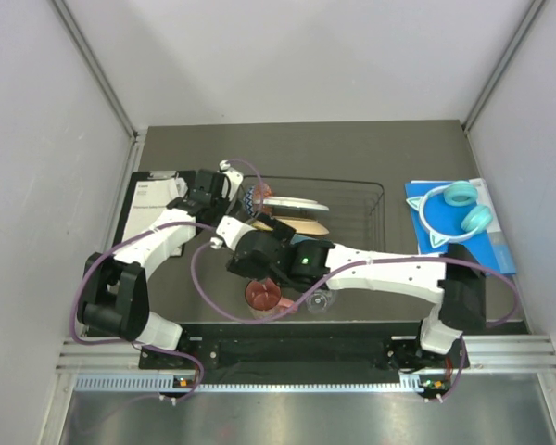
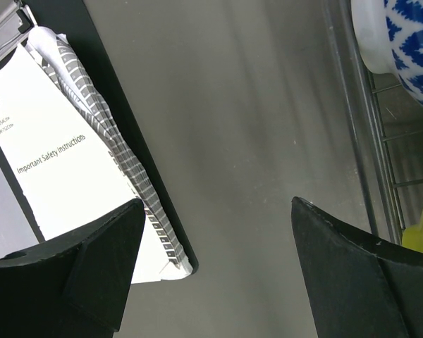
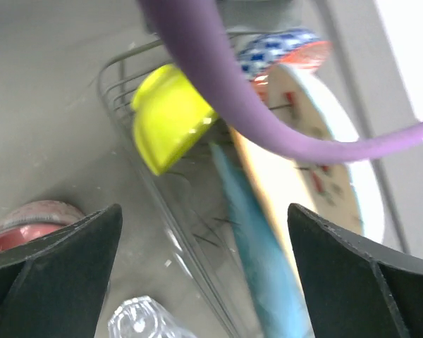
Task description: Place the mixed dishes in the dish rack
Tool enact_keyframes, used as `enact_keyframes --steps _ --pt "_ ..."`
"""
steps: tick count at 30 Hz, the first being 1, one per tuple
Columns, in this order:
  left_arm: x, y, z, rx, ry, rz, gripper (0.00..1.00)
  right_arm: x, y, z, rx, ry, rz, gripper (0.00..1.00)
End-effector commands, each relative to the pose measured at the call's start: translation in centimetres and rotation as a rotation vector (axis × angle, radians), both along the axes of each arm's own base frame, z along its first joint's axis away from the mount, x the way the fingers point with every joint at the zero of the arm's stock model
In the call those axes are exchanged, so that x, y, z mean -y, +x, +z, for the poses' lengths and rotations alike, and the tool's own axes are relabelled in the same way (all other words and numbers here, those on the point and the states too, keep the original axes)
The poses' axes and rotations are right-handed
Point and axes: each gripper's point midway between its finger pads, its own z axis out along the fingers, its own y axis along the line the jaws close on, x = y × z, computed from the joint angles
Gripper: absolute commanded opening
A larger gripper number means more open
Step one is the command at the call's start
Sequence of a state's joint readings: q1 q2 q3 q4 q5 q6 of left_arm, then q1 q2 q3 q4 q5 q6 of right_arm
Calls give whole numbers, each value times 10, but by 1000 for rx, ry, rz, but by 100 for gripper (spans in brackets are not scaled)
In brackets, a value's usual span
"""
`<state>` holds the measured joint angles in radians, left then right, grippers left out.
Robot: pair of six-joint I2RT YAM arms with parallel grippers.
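Pink mug (image 1: 262,295) and clear glass (image 1: 320,303) stand on the grey worktop (image 1: 352,148) before the dark wire dish rack (image 1: 361,184); right claw (image 3: 204,211), arm stretched left, spread over its corner; left claw (image 2: 217,204) spread beside the paper clipboard (image 2: 35,141); racked plates (image 1: 296,203) partly hidden.

The left arm (image 1: 157,243) reaches forward, its jaws spread wide and empty. The right arm (image 1: 389,271) stretches leftward across the front, jaws likewise wide apart, gripping nothing.

Lime-green bowl (image 3: 170,113), blue-patterned small bowl (image 2: 416,49)
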<state>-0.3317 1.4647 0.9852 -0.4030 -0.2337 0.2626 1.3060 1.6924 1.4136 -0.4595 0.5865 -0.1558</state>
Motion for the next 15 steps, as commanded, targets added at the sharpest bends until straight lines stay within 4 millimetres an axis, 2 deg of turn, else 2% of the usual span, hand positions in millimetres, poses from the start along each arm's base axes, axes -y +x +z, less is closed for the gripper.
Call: enact_keyframes --steps 1,7,8,10,11,13,15 --pt "23 2 4 23 -62 -51 89 33 -1 98 114 212 -86 100" --pt "23 1 5 24 -72 -43 89 56 -7 89 85 198 -130 100" --pt "23 0 6 23 -69 -43 89 62 -8 82 75 176 -137 100" --pt "22 0 8 28 -64 -45 89 77 -9 81 78 174 -170 100" --pt "22 1 9 33 -63 -45 89 86 -10 67 71 129 -180 100" --pt "21 1 11 39 -55 -49 89 101 -11 58 50 131 -230 100" --pt "21 2 12 39 -53 -49 89 118 -16 39 14 76 -252 100"
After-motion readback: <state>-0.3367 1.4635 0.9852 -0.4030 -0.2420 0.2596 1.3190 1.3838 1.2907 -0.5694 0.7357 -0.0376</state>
